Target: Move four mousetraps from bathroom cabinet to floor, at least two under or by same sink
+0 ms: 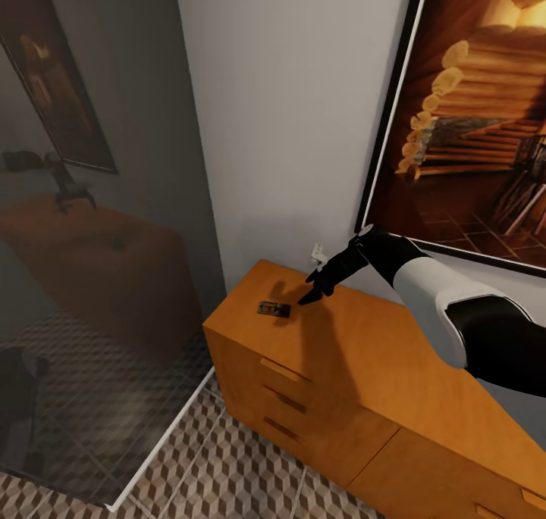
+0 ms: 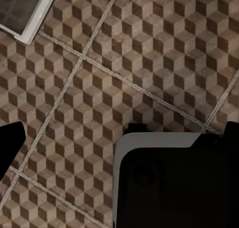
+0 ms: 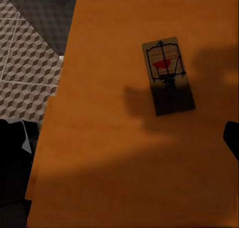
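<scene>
Orange-brown wood, smooth and matte, forms the flat top of the cabinet [image 1: 379,367] in the head view, with slim bar handles on its drawer fronts. One mousetrap [image 1: 274,308], a small flat rectangle, lies on that top near the left front corner. The right gripper [image 1: 316,286], black and pointed, hangs just above and beside the trap without touching it; its fingers are spread wide apart. A glossy framed picture [image 1: 485,125] hangs on the pale wall, and a glass panel [image 1: 98,276] at the left mirrors the room. The bathroom floor [image 1: 250,466] has cube-patterned tiles.

The left wrist view looks at those tiles [image 2: 124,63] close up, showing pale grout lines and a white frame corner [image 2: 35,16]. Whether the left gripper is spread or closed cannot be told.

The right wrist view gives the trap's [image 3: 168,74] detail: tan board, dark wire bars, red mark, half in shadow on the cabinet's top [image 3: 124,178].
</scene>
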{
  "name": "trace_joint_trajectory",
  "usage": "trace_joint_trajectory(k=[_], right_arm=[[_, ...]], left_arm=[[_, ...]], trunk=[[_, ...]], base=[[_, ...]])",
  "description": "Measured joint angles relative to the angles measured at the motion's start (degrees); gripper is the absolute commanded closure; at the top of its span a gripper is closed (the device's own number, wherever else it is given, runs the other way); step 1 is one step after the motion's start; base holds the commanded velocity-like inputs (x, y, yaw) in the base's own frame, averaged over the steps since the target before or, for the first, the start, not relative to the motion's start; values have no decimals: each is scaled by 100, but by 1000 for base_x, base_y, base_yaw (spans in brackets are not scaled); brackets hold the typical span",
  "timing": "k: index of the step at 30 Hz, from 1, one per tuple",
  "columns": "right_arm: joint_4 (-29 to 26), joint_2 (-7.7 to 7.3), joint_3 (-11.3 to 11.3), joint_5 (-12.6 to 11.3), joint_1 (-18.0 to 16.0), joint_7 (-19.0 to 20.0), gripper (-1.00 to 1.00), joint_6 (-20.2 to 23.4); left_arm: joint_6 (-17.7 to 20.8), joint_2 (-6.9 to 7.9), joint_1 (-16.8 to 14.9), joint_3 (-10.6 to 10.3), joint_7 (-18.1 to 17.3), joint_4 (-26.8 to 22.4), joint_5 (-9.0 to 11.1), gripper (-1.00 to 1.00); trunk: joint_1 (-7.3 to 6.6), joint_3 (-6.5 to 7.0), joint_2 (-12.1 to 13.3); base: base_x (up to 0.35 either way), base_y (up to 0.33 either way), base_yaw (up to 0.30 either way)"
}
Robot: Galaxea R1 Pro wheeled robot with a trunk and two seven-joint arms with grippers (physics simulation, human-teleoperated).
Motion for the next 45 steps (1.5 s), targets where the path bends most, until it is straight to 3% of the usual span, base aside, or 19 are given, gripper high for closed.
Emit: trace_joint_trajectory(k=[21, 32, 45], right_arm=[[1, -2, -7, 9, 0, -560, -100, 4], [168, 7, -19, 41, 0, -1045, -100, 9], [288, 26, -37, 60, 0, -1090, -100, -9]], left_arm=[[-7, 0, -3, 3, 0, 0, -1, -100], [-7, 0, 2, -1, -1, 0, -1, -100], [-7, 0, 0, 0, 0, 0, -2, -100]], trunk=[[0, 0, 0], [0, 0, 0], [0, 0, 0]], base=[[0, 0, 0], [0, 0, 0], [0, 0, 0]])
